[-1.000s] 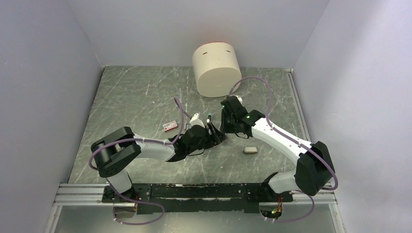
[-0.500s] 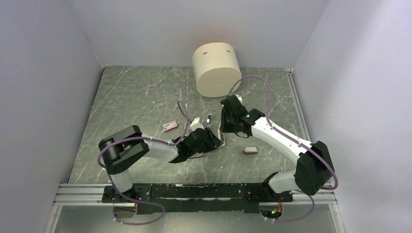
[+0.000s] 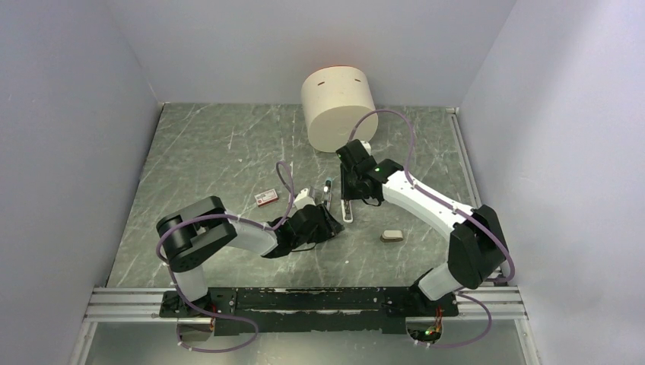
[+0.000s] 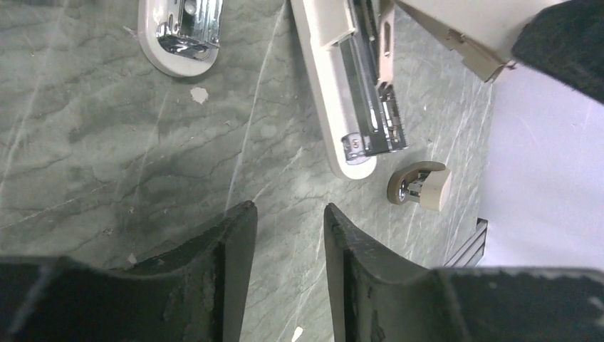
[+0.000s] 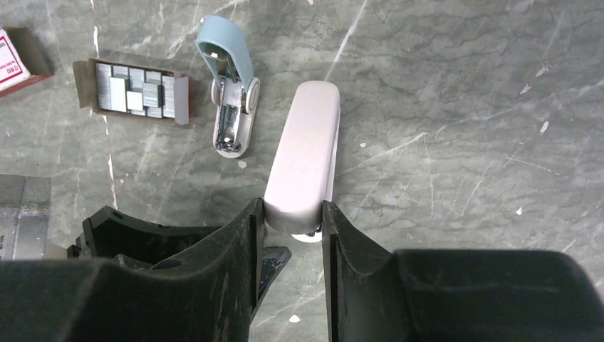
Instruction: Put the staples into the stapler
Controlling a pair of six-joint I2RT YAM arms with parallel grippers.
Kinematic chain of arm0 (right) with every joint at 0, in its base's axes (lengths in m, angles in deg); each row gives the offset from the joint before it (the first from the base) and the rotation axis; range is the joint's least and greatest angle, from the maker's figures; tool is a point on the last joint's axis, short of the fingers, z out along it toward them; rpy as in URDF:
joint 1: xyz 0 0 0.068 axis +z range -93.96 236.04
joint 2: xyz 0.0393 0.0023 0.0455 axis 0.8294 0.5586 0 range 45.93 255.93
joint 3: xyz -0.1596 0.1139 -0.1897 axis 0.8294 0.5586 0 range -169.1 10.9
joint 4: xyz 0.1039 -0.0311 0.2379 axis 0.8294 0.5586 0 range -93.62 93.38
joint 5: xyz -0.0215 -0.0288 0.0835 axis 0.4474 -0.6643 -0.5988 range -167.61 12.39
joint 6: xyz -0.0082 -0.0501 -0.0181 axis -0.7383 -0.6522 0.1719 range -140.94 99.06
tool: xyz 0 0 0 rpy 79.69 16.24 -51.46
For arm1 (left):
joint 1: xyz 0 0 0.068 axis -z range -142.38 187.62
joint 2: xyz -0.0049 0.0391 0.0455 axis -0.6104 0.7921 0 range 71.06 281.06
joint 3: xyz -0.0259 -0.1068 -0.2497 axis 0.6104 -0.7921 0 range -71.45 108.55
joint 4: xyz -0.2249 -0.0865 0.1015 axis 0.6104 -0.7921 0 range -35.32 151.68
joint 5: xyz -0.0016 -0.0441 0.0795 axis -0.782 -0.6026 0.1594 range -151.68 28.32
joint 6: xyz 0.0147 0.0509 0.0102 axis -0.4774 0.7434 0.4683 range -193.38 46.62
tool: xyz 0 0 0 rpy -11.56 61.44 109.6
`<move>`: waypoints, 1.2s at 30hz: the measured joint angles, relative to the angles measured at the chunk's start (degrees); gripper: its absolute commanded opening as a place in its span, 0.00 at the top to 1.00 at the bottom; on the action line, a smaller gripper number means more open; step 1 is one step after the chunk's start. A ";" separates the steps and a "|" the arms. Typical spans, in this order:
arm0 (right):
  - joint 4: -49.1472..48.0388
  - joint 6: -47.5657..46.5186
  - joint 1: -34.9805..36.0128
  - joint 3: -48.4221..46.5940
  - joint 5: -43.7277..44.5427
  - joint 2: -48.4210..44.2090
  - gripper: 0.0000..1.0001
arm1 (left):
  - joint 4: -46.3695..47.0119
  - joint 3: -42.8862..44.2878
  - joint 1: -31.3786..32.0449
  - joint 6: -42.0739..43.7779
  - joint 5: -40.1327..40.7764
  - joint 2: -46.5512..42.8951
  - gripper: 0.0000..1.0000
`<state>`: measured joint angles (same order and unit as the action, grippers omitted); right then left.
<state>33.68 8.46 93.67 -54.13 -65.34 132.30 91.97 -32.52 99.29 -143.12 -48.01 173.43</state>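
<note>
White plastic, slim bar form, rounded ends: stapler (image 5: 303, 153). Location: grey marbled table (image 5: 463, 107), mid-field, between the two arms. Its long axis runs almost straight away from the right gripper (image 5: 290, 209), with the far end leaning slightly right. The near end sits between that gripper's jaws. Jaws are narrowed to the width of the bar, pads seemingly pressed on both flanks; hold judged firm, contact not fully certain. The left wrist view shows the inner side: pale base, bright metal rail exposed along its length, cover apparently raised off it. Whether the rail holds anything cannot be told.

Left gripper (image 4: 287, 214): jaws a narrow gap apart, nothing held, low over the table, with the stapler's tip just ahead and to its right.

Staples (image 5: 132, 89): several silver-grey ridged blocks lying in an opened card tray. The red-and-white box sleeve (image 5: 13, 57) lies just beyond, at the left. Position relative to the stapler: well to its left, with the pale blue piece (image 5: 226, 53) lying between. Left arm judged the nearer for fetching a block, since the right has the bar.

Also present: short beige-grey piece (image 4: 422, 187) near the stapler's tip; large cream cylinder (image 3: 338, 106) at the back of the table.

Step in hand, as judged: bar steadied and opened for loading.
</note>
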 measured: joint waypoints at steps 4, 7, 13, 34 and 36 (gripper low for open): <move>0.39 -0.09 0.00 0.00 -0.11 -0.02 0.83 | 0.20 -0.02 0.00 1.49 0.02 -0.98 0.50; 0.39 -0.09 0.00 0.00 -0.26 -0.33 0.84 | 1.18 0.00 0.00 2.78 0.04 -2.43 0.56; 0.35 -0.02 0.00 0.02 -0.72 -1.42 0.85 | 1.42 2.19 0.00 4.74 0.11 -3.34 0.67; 0.76 0.33 -0.07 1.51 -2.56 -2.36 0.85 | -7.58 13.29 0.61 14.93 6.27 4.98 0.69; 0.83 0.35 -0.07 1.51 -2.64 -2.36 0.85 | -9.07 14.25 0.98 15.43 7.17 5.81 0.72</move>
<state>34.51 8.81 93.60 -52.63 -67.98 129.94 82.90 -18.27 100.27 -127.69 -40.84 179.24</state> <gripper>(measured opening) 0.342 0.324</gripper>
